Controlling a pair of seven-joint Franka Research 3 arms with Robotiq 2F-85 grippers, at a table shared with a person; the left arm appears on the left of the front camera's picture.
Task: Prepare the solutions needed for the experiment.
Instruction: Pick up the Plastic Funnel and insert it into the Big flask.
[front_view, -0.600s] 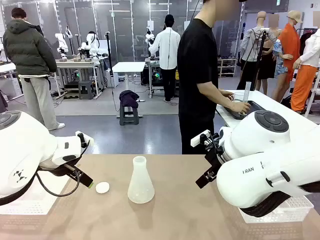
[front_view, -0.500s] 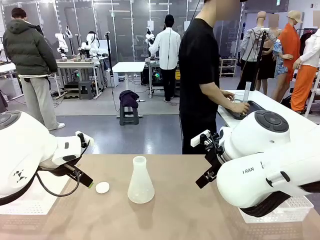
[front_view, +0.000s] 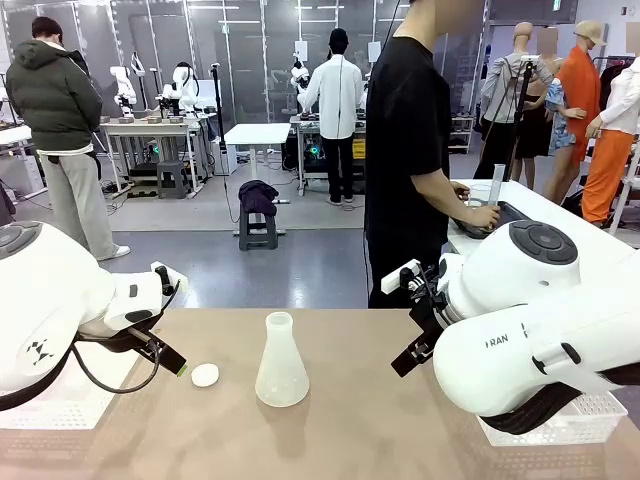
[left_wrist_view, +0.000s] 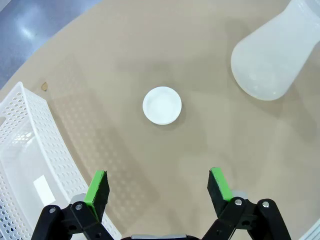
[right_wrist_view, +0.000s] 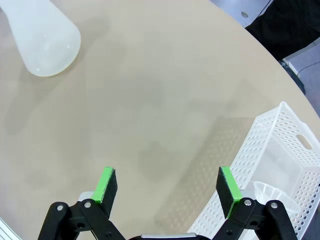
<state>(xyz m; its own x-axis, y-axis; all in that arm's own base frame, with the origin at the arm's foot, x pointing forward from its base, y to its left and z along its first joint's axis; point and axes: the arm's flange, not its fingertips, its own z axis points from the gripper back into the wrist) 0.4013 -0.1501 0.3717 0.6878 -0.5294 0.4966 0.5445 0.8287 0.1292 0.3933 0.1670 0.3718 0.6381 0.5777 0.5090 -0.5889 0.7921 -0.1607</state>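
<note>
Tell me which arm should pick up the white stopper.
Left. The left tool, open, hangs close to the stopper; the right tool sits beyond the flask, by a basket.

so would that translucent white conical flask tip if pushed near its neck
Probably not: the translucent white conical flask stands upright on a wide base. With no liquid visible inside, it's likely light, may slide. Its smooth tapering wall looks slippery.

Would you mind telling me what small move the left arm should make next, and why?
Probably lower the left gripper toward the white stopper. Its jaws are open, the stopper lies on the table ahead, in line with them, and the flask beside it stands with its mouth uncovered.
</note>
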